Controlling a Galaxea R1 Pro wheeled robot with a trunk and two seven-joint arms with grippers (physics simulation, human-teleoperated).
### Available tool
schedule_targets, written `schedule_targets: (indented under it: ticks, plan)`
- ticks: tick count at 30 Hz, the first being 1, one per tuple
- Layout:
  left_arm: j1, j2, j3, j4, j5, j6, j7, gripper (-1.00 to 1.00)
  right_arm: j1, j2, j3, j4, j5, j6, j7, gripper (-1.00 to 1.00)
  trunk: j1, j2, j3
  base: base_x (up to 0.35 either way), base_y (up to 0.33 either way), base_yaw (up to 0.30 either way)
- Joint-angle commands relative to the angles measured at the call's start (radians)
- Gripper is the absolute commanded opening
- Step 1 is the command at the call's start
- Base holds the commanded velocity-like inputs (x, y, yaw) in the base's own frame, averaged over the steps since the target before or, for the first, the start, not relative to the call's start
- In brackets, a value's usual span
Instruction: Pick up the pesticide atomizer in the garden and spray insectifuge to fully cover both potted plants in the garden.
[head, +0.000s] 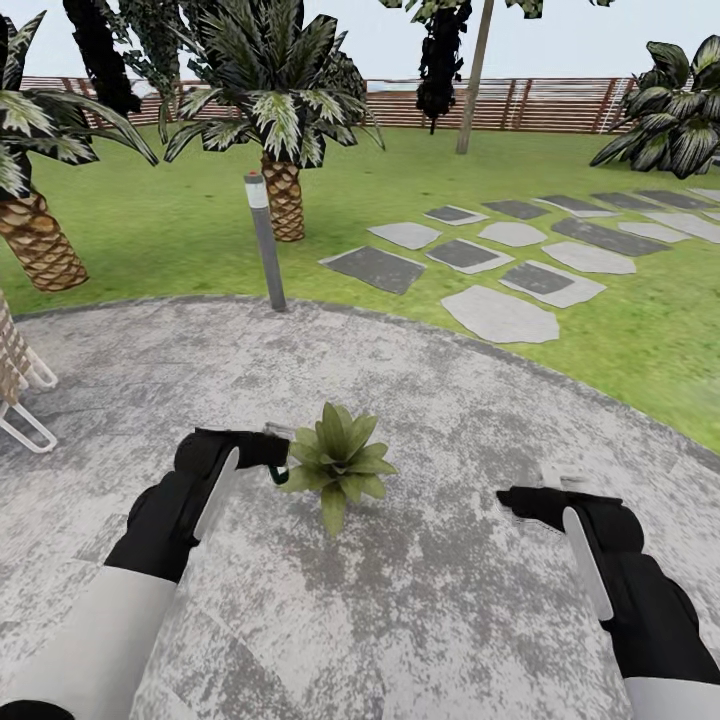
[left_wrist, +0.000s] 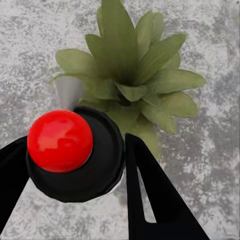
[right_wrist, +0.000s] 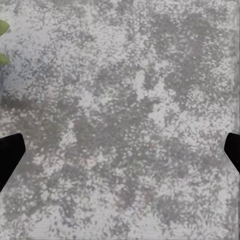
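One left gripper (left_wrist: 75, 165) clamping pesticide atomizer (left_wrist: 75, 155), nozzle toward potted plant (left_wrist: 132, 90), right gripper (right_wrist: 120, 150) spread wide

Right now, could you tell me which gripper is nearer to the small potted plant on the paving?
Left. The left gripper, holding the pesticide atomizer, sits right beside the potted plant; the right gripper hangs open over bare paving, well clear of it.
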Motion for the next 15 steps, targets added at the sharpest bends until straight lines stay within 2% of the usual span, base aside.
schedule_targets:
  ticks: [1,3,5,7,9,11,13,14,15]
  plan:
    - [-0.008,0.029,-0.006,-0.001,-0.002,0.004,-0.066,-1.0,-0.001,-0.001,0.0,-0.007,-0.002,0.004,0.0,1.0,0.0,0.0,-0.001,0.0,0.0,0.0]
    - [-0.017,0.079,-0.011,0.0,-0.004,0.004,-0.184,-1.0,-0.001,-0.003,0.001,-0.025,0.0,0.004,0.0,1.0,0.0,0.0,-0.001,0.0,0.0,0.0]
    - [-0.03,0.119,-0.014,0.0,-0.004,0.004,-0.304,-1.0,-0.001,-0.004,0.001,-0.035,0.0,0.005,0.002,1.0,0.0,0.0,-0.001,0.0,0.0,0.0]
    - [-0.049,0.142,-0.017,0.001,-0.007,0.004,-0.427,-1.0,-0.001,-0.006,0.002,-0.039,-0.004,0.005,0.014,1.0,0.0,0.0,-0.001,0.0,0.0,0.0]
    - [-0.066,0.151,-0.029,0.001,-0.009,0.003,-0.509,-1.0,-0.001,-0.006,0.002,-0.04,-0.007,0.006,0.042,1.0,0.0,0.0,-0.001,0.0,0.0,0.0]
    - [-0.091,0.162,-0.069,0.001,-0.01,0.003,-0.591,-1.0,-0.008,-0.006,0.002,-0.04,-0.008,0.007,0.1,1.0,0.0,0.0,-0.001,0.0,0.0,0.0]
    - [-0.112,0.182,-0.144,0.002,-0.011,0.003,-0.639,-1.0,-0.016,-0.007,0.002,-0.039,-0.006,0.007,0.164,1.0,0.0,0.0,-0.001,0.0,0.0,0.0]
    - [-0.115,0.188,-0.166,0.002,-0.01,0.002,-0.648,-1.0,-0.022,-0.008,0.003,-0.039,-0.005,0.007,0.179,1.0,0.0,0.0,-0.001,0.0,0.0,0.0]
    - [-0.12,0.198,-0.208,0.002,-0.011,0.002,-0.666,-1.0,-0.043,-0.008,0.003,-0.039,-0.003,0.007,0.207,1.0,0.0,0.0,-0.001,0.0,0.0,0.0]
